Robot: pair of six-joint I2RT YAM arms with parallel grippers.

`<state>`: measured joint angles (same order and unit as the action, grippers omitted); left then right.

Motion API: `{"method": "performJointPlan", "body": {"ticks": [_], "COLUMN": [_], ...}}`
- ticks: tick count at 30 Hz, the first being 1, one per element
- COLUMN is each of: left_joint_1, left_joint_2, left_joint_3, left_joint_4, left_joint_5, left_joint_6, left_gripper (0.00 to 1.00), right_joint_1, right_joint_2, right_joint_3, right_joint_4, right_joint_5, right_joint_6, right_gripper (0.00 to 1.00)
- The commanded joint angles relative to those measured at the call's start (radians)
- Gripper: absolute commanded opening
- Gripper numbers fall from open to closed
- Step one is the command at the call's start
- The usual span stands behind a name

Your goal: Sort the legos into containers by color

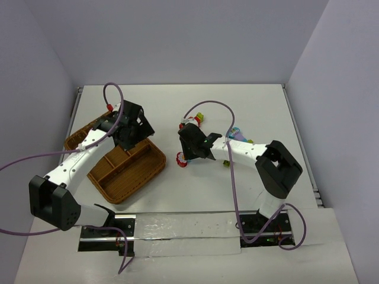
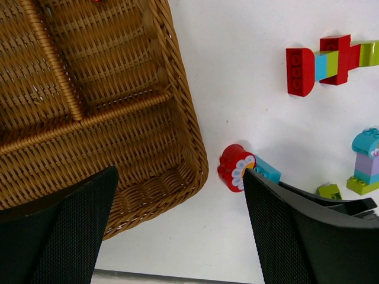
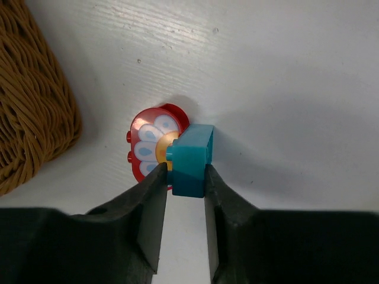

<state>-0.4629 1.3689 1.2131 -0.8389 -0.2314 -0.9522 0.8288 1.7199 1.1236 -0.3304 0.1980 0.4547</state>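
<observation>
At lower centre, the right gripper (image 3: 185, 177) pinches a teal brick (image 3: 192, 157), its red flower piece (image 3: 148, 148) facing the wicker tray (image 3: 29, 106) at left; the left gripper (image 2: 179, 177) hangs spread.

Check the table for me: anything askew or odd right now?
The wicker tray sits skewed to the table edges. The right gripper is shut on a teal brick that is joined to a red flower piece, so two colours would travel together. A red, blue and green stack also lies unseparated on the table.
</observation>
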Motion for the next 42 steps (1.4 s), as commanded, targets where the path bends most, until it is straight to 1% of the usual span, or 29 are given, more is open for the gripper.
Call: {"method": "performJointPlan", "body": {"ticks": [1, 3, 4, 7, 8, 11, 12, 13, 15, 16, 22, 23, 24, 27, 29, 32, 36, 38, 42], "left_joint_1": [0.004, 0.004, 0.004, 0.004, 0.004, 0.004, 0.003, 0.002, -0.006, -0.012, -0.059, -0.059, -0.068, -0.094, -0.119, -0.153, -0.179, -0.191, -0.205], "left_joint_2": [-0.026, -0.023, -0.021, -0.019, -0.018, -0.020, -0.027, -0.034, -0.059, -0.070, -0.108, -0.107, -0.096, -0.053, -0.015, 0.042, 0.076, 0.090, 0.118], "left_joint_3": [-0.009, -0.010, -0.010, -0.015, -0.018, -0.032, -0.052, -0.070, -0.112, -0.133, -0.263, -0.276, -0.294, -0.298, -0.274, -0.249, -0.240, -0.237, -0.224], "left_joint_4": [0.037, 0.046, 0.051, 0.069, 0.084, 0.134, 0.167, 0.203, 0.303, 0.351, 0.683, 0.688, 0.744, 0.803, 0.815, 0.825, 0.829, 0.865, 0.885], "left_joint_5": [0.011, 0.020, 0.026, 0.050, 0.068, 0.159, 0.201, 0.210, 0.320, 0.349, 0.547, 0.572, 0.598, 0.650, 0.668, 0.682, 0.675, 0.672, 0.680], "left_joint_6": [0.036, 0.046, 0.050, 0.057, 0.062, 0.069, 0.071, 0.072, 0.061, 0.053, 0.021, 0.018, 0.013, 0.010, 0.017, 0.013, 0.017, 0.013, 0.013], "left_gripper": [0.93, 0.93, 0.93, 0.93, 0.93, 0.93, 0.93, 0.93, 0.93, 0.93, 0.92, 0.92, 0.92, 0.92, 0.90, 0.85, 0.85, 0.84, 0.82], "right_joint_1": [0.006, 0.006, 0.006, 0.004, 0.002, -0.020, -0.032, -0.041, -0.064, -0.074, -0.117, -0.117, -0.121, -0.121, -0.122, -0.122, -0.121, -0.120, -0.122], "right_joint_2": [0.020, -0.027, -0.058, -0.146, -0.201, -0.306, -0.340, -0.362, -0.407, -0.423, -0.505, -0.510, -0.516, -0.536, -0.546, -0.555, -0.567, -0.574, -0.580], "right_joint_3": [0.063, 0.049, 0.037, 0.004, -0.013, -0.071, -0.088, -0.101, -0.126, -0.136, -0.183, -0.183, -0.181, -0.179, -0.174, -0.165, -0.161, -0.163, -0.163], "right_joint_4": [0.042, 0.042, 0.041, 0.032, 0.022, 0.007, 0.004, 0.001, -0.010, -0.014, -0.013, -0.013, -0.016, -0.015, -0.012, -0.024, -0.035, -0.035, -0.035], "right_joint_5": [0.037, 0.053, 0.063, 0.100, 0.128, 0.164, 0.165, 0.167, 0.165, 0.160, 0.085, 0.082, 0.058, 0.023, 0.005, -0.001, -0.007, -0.017, -0.031], "right_joint_6": [0.014, 0.017, 0.018, 0.015, 0.013, 0.011, 0.010, 0.010, 0.010, 0.011, 0.015, 0.014, 0.018, 0.023, 0.025, 0.024, 0.021, 0.022, 0.022], "right_gripper": [0.15, 0.03, 0.00, 0.00, 0.00, 0.00, 0.00, 0.00, 0.00, 0.00, 0.00, 0.00, 0.00, 0.00, 0.00, 0.00, 0.00, 0.00, 0.00]}}
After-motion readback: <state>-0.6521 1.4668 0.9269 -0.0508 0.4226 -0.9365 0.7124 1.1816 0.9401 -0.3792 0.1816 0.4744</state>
